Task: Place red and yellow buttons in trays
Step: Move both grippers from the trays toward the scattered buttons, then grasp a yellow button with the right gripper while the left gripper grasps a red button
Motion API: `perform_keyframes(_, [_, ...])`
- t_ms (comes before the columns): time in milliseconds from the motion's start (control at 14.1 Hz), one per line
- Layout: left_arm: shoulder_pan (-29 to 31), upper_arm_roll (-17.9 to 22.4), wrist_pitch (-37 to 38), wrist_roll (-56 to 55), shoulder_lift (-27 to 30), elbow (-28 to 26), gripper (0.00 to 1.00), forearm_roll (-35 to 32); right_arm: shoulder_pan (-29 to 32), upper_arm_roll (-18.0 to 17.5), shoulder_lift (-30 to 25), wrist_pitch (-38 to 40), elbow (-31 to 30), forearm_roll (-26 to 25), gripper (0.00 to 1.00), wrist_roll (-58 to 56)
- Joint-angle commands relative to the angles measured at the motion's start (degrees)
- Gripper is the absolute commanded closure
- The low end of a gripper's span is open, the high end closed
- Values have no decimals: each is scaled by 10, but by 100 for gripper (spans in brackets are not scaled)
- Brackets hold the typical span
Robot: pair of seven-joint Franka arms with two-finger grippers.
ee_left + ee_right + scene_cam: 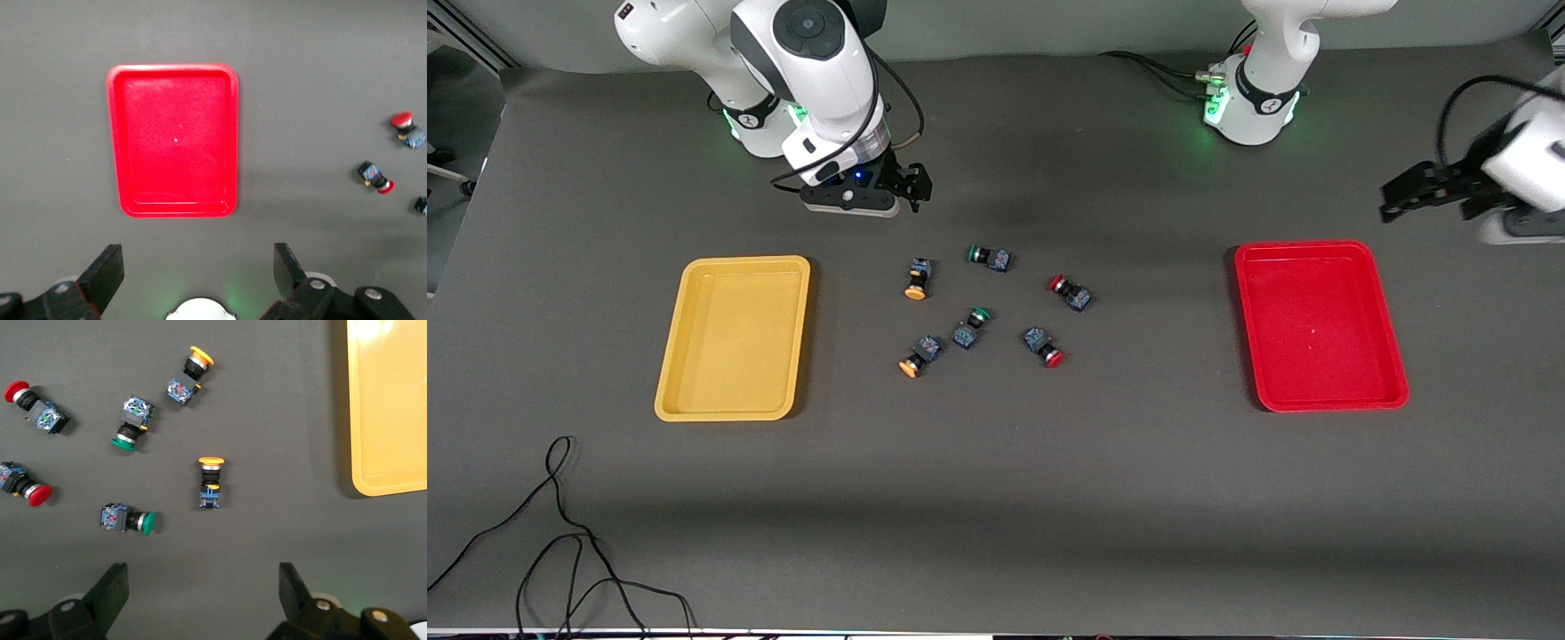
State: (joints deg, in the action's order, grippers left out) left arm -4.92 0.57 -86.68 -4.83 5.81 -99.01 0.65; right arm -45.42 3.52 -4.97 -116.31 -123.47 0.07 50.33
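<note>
Nothing sorted yet; both trays lie bare and all six switches sit loose mid-table, so the step in hand looks like the first approach and pick.

Front view, low to high in the frame. Lowest of the cluster: a yellow-capped button [919, 355] at centre-left, a red-capped button [1044, 346] beside it toward centre-right; between and a little higher, a green-capped switch [970, 327]. Next up: second yellow-capped button [917, 278], second red-capped button [1071, 292]; highest, another green-capped switch [990, 258]. Yellow tray [694, 402] spans the left-middle of the frame, red tray [1392, 391] the right-middle; both well apart from the cluster.

Right gripper [907, 185] hangs upper centre-left, over bare mat just above the cluster; its wrist view shows the fingers spread wide, holding nothing. Left gripper [1400, 200] hangs at the upper right edge, above the red tray's top corner; fingers likewise parted and free.

Judgement: next move calls for the right gripper to descend over the upper yellow-capped button, aligning across its narrow body; avoid the green caps.
</note>
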Motion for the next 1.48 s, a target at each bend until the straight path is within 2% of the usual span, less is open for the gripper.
perform_keyframes(0, [-39, -5, 2, -53, -17, -8, 0, 1, 2, 10, -15, -81, -68, -3, 0, 2])
perform_keyframes(141, [-71, -5, -3, -89, -46, -5, 0, 1, 2, 12, 34, -172, -98, -3, 0, 0])
perform_keyframes(424, [-141, -5, -52, -215, -118, -5, 0, 17, 2, 17, 167, -316, -103, -3, 0, 5])
perform_keyframes(778, [-219, -7, -127, -408, -205, -9, 0, 46, 2, 17, 252, -385, -100, -2, 0, 6])
perform_keyframes(990, [-259, -7, -185, -470, -257, -14, 1, 47, 0, 17, 260, -387, -97, 3, 2, 6])
perform_keyframes(1131, [-293, -7, -231, -522, -299, -15, 1, 48, -2, 16, 262, -388, -97, 3, 29, 6])
perform_keyframes(1414, [-329, -7, -301, -565, -355, -24, 1, 57, -8, 15, 278, -411, -96, 3, 59, 6])
